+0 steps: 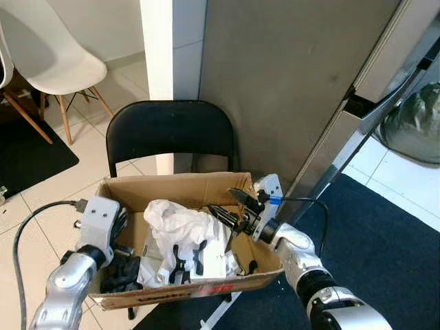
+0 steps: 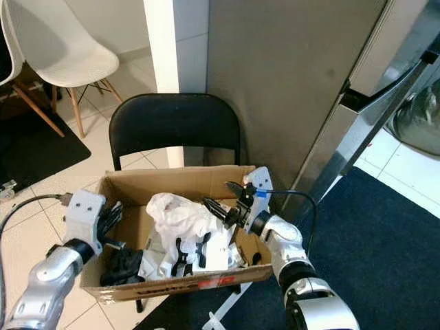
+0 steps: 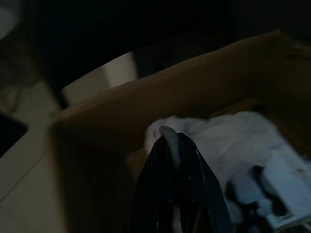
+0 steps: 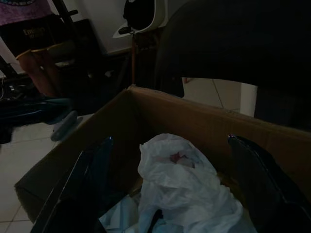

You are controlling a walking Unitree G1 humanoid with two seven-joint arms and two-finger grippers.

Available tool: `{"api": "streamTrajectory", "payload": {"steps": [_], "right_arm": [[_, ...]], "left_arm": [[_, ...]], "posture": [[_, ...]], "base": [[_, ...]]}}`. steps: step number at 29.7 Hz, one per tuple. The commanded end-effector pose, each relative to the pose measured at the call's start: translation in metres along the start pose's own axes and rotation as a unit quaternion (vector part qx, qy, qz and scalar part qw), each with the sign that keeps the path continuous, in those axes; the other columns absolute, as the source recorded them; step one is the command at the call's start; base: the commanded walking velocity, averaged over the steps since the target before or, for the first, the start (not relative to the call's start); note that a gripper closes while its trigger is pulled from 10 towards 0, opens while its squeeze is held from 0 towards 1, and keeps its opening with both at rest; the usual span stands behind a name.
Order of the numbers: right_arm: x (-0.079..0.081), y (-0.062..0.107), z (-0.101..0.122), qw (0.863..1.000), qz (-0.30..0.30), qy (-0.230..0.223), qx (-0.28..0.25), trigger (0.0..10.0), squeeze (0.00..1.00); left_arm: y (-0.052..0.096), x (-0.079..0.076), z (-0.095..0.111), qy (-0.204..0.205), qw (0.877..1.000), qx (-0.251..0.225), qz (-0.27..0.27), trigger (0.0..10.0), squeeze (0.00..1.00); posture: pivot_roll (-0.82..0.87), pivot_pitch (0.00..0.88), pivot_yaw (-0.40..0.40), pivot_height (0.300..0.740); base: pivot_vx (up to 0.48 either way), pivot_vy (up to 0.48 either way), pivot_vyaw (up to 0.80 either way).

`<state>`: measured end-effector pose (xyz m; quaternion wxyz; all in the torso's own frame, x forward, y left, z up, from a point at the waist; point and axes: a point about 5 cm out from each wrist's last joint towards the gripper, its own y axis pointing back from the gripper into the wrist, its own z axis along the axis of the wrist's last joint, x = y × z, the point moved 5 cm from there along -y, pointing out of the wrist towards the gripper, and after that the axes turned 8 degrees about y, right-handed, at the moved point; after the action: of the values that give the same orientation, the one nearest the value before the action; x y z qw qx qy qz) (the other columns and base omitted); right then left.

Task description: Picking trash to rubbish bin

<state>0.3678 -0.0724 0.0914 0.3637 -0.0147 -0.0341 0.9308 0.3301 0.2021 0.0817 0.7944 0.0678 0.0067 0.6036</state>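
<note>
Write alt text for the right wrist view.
The right gripper hangs open over a crumpled white plastic bag inside a cardboard box, one black finger on each side. Behind the box stands a black chair on a tiled floor.

Matt brown corrugated cardboard box (image 1: 180,187), creased; inside, crumpled thin white plastic bag (image 1: 175,221), slightly glossy, over smooth printed white packaging (image 1: 214,258). Matt black chair backrest (image 1: 170,128); second chair (image 1: 53,58) with smooth white plastic shell on pale wooden legs. Glossy pale floor tiles (image 1: 41,199), dark blue woven carpet (image 1: 385,247), brushed silver metal arms with glossy black right gripper (image 1: 229,206) fingers.
</note>
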Motion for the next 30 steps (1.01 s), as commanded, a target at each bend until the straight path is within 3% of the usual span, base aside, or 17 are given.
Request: {"api": "streamTrajectory", "payload": {"steps": [1, 12, 14, 17, 21, 28, 30], "right_arm": [[0.002, 0.002, -0.006, 1.0, -0.001, 0.001, 0.008, 10.0, 0.0], [0.01, 0.0, -0.003, 0.999, 0.026, -0.02, -0.012, 10.0, 0.0], [0.029, 0.0, 0.001, 0.992, 0.104, -0.064, -0.038, 10.0, 0.0], [0.039, 0.001, 0.002, 0.986, 0.143, -0.074, -0.043, 10.0, 0.0], [0.049, 0.003, 0.0, 0.982, 0.177, -0.051, -0.04, 10.0, 0.0], [0.048, 0.003, -0.006, 0.986, 0.168, -0.007, -0.019, 10.0, 0.0], [0.045, 0.003, -0.007, 0.988, 0.148, 0.035, -0.012, 10.0, 0.0]], "left_arm": [[-0.002, -0.011, -0.013, -0.005, 0.999, 0.02, -0.026, 10.0, 0.0], [-0.002, -0.014, -0.017, 0.002, 0.999, 0.02, -0.037, 10.0, 0.0], [-0.001, -0.014, -0.02, 0.001, 0.999, 0.02, -0.041, 10.0, 0.0], [0.0, -0.013, -0.021, 0.001, 0.999, 0.02, -0.041, 10.0, 0.0], [0.001, -0.011, -0.022, -0.001, 0.999, 0.021, -0.04, 10.0, 0.0], [0.001, -0.01, -0.022, -0.003, 0.999, 0.021, -0.04, 10.0, 0.0], [0.001, -0.009, -0.022, -0.004, 0.999, 0.02, -0.041, 10.0, 0.0]], "posture": [[0.05, 0.132, -0.073, 0.74], [0.05, 0.138, -0.08, 0.74], [0.05, 0.136, -0.082, 0.74], [0.05, 0.134, -0.083, 0.74], [0.06, 0.131, -0.084, 0.74], [0.06, 0.12, -0.083, 0.74], [0.07, 0.114, -0.083, 0.74]], "base": [[0.0, 0.0, 0.0], [0.0, 0.0, 0.0], [0.0, 0.0, 0.0], [0.0, 0.0, 0.0], [0.0, 0.0, 0.0], [0.0, 0.0, 0.0], [0.0, 0.0, 0.0]]}}
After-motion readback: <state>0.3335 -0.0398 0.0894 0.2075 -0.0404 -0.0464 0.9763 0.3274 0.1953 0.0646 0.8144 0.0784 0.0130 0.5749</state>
